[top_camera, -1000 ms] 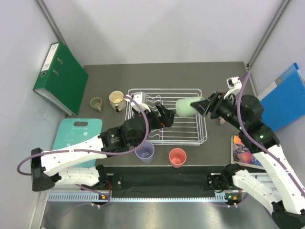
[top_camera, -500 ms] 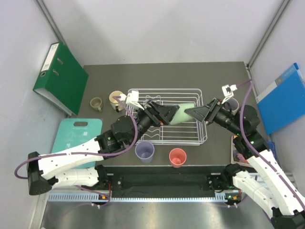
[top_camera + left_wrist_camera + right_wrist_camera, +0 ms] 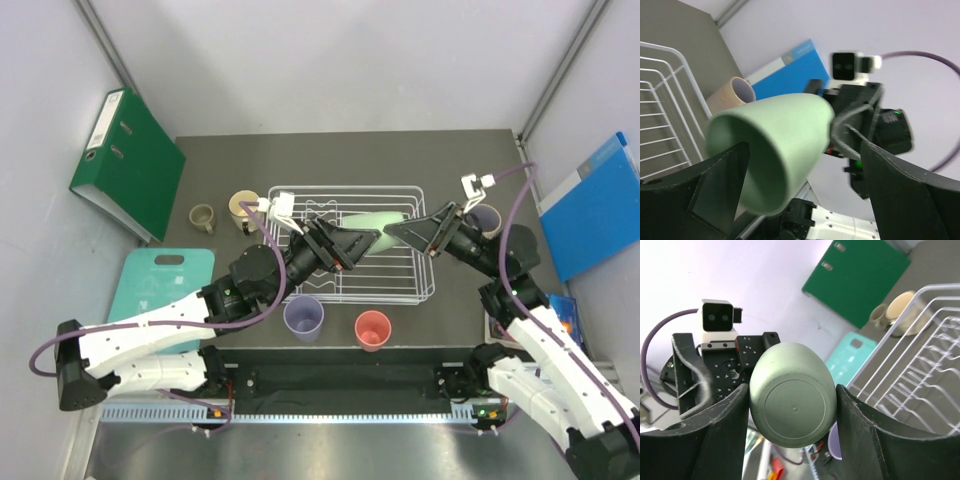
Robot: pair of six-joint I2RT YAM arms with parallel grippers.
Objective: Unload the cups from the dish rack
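Observation:
The mint-green cup [image 3: 372, 220] hangs sideways above the white dish rack [image 3: 400, 290], and my right gripper [image 3: 397, 230] is shut on its base end [image 3: 792, 405]. My left gripper [image 3: 358, 240] is open, its fingers [image 3: 720, 185] straddling the cup's mouth [image 3: 770, 150] with a wide gap on one side. On the table stand the lavender tumbler [image 3: 304, 317] and pink cup [image 3: 372, 328] in front of the rack. The cream mug [image 3: 243, 208] and olive mug [image 3: 202, 216] stand to its left. The purplish cup [image 3: 487, 218] shows right of the rack, partly behind my right arm.
A green binder [image 3: 128, 165] leans at the back left and a teal cutting board [image 3: 160, 280] lies under my left arm. A blue folder [image 3: 590, 205] rests against the right wall. The rack's zigzag slots [image 3: 920, 355] show below the cup.
My right gripper has carried the mint-green cup leftward over the rack. My left gripper has lifted and swung in around the cup's mouth.

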